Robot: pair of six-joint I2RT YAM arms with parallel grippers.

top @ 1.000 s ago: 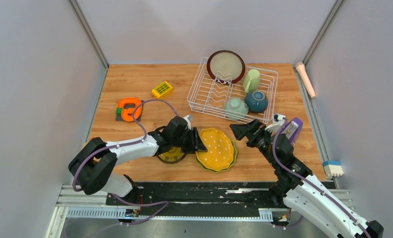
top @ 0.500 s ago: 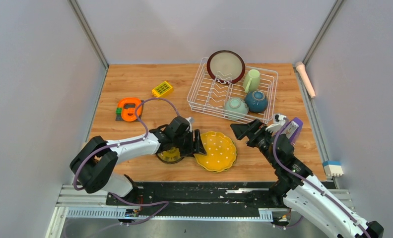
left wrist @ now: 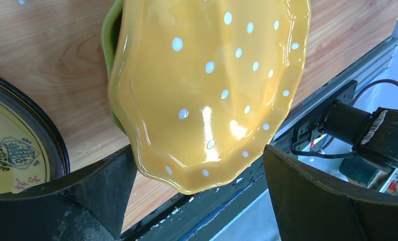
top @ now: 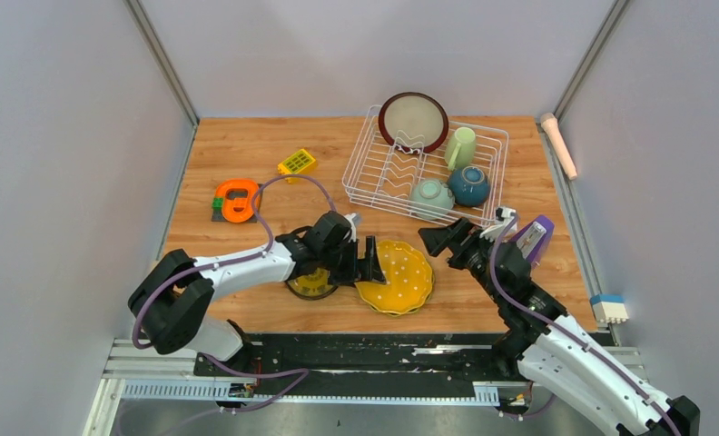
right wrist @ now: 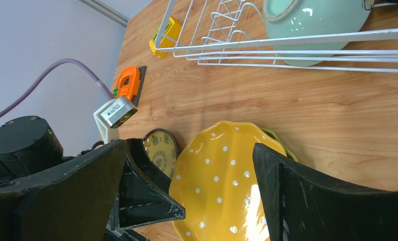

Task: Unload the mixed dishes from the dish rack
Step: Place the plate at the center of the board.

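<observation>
The orange white-dotted plate (top: 397, 277) (left wrist: 207, 90) (right wrist: 222, 181) lies on the green plate (left wrist: 109, 35) (right wrist: 283, 144) on the wood in front of the dish rack (top: 385, 177) (right wrist: 287, 47). My left gripper (top: 360, 263) (left wrist: 199, 153) is open, its fingers either side of the orange plate's rim with gaps showing. Beside it lies the small black yellow-patterned plate (top: 312, 283) (left wrist: 11, 150). My right gripper (top: 442, 238) (right wrist: 189, 145) is open and empty just right of the plates. In the rack are the maroon-rimmed plate (top: 413, 121), green mug (top: 460, 147), mint bowl (top: 431, 195) (right wrist: 312, 17) and teal bowl (top: 469, 184).
A yellow toy block (top: 297, 163) and an orange ring-shaped thing (top: 236, 198) sit on the left half of the table. A pink cylinder (top: 558, 143) lies along the right edge, and a blue-and-white block (top: 609, 309) sits off the table's right side.
My left gripper has opened and let go of the orange plate, which has settled flat onto the green plate. The right gripper has edged slightly left.
</observation>
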